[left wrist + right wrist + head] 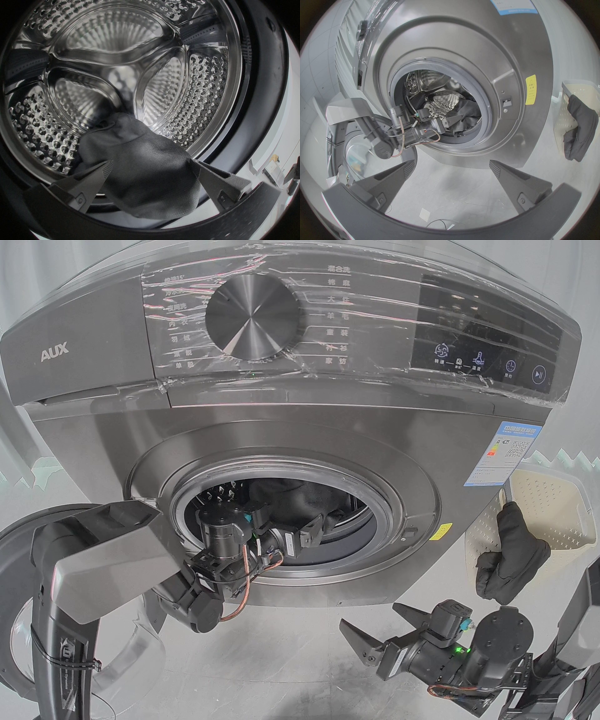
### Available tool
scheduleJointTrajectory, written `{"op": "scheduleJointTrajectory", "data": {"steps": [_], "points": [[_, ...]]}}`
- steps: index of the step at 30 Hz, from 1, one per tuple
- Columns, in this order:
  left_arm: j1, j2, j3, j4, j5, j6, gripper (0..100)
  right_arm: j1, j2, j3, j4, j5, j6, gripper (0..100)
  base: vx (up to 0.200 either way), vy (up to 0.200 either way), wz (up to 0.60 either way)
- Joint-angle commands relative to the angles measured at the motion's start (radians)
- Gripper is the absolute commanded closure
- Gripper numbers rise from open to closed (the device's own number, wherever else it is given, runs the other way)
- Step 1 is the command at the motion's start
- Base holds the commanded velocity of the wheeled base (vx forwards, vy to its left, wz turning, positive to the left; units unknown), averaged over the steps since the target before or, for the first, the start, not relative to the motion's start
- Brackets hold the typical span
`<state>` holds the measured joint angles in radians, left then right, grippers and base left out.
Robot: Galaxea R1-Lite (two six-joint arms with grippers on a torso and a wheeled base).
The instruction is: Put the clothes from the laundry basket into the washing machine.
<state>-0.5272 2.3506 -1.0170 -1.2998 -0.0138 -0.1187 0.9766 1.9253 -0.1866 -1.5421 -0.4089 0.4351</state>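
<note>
The washing machine [300, 427] stands with its round opening uncovered. A dark grey garment [147, 175] lies across the drum's front lip, partly inside the drum [118, 62]. My left gripper [307, 524] is at the opening, open, its fingers [93, 178] spread on either side of the garment. To the right stands the cream laundry basket [556, 515] with a black garment [512, 555] draped over its rim. My right gripper [378, 634] hangs low in front of the machine, left of the basket, open and holding nothing.
The machine's door [19, 596] is swung open at the far left, beside my left arm. Bare grey floor [281, 652] lies before the machine. A small scrap of paper [424, 214] and a thin cable lie on the floor.
</note>
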Motion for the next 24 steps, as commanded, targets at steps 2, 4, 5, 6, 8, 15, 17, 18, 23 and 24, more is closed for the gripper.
{"op": "scheduleJointTrajectory", "data": {"steps": [2,4,5,6,8,15,17,18,23,24], "points": [[-0.013,0.104,-0.143,0.063,-0.011,-0.002,0,0.002,-0.074,0.027,-0.001,0.013,-0.019,0,0.0,0.0,0.0],[-0.011,0.133,-0.193,0.096,-0.008,-0.002,0,0.002,-0.072,0.03,-0.001,0.013,-0.021,0,0.0,0.0,0.0],[-0.011,0.141,-0.209,0.109,-0.006,-0.002,0,0.004,-0.072,0.03,-0.001,0.013,-0.022,0,0.0,0.0,0.0],[-0.008,0.148,-0.229,0.123,-0.006,-0.002,100,0.004,-0.072,0.03,-0.001,0.013,-0.022,0,0.0,0.0,0.0],[-0.008,0.159,-0.272,0.142,0.0,-0.006,100,0.004,-0.075,0.032,-0.001,0.013,-0.024,0,0.0,0.0,0.0],[0.001,0.2,-0.42,0.211,0.017,-0.007,100,0.016,-0.074,0.026,-0.003,0.013,-0.024,0,0.0,0.0,0.0],[0.01,0.219,-0.472,0.214,0.029,-0.007,100,0.019,-0.074,0.024,-0.003,0.013,-0.022,0,0.0,0.0,0.0],[0.024,0.231,-0.522,0.217,0.057,-0.006,100,0.019,-0.074,0.022,-0.003,0.013,-0.022,0,0.0,0.0,0.0],[0.055,0.274,-0.673,0.211,0.109,-0.01,100,0.019,-0.074,0.019,-0.003,0.013,-0.022,0,0.0,0.0,0.0],[0.059,0.294,-0.727,0.208,0.124,-0.01,100,0.019,-0.072,0.019,-0.003,0.013,-0.022,0,0.0,0.0,0.0]]}}
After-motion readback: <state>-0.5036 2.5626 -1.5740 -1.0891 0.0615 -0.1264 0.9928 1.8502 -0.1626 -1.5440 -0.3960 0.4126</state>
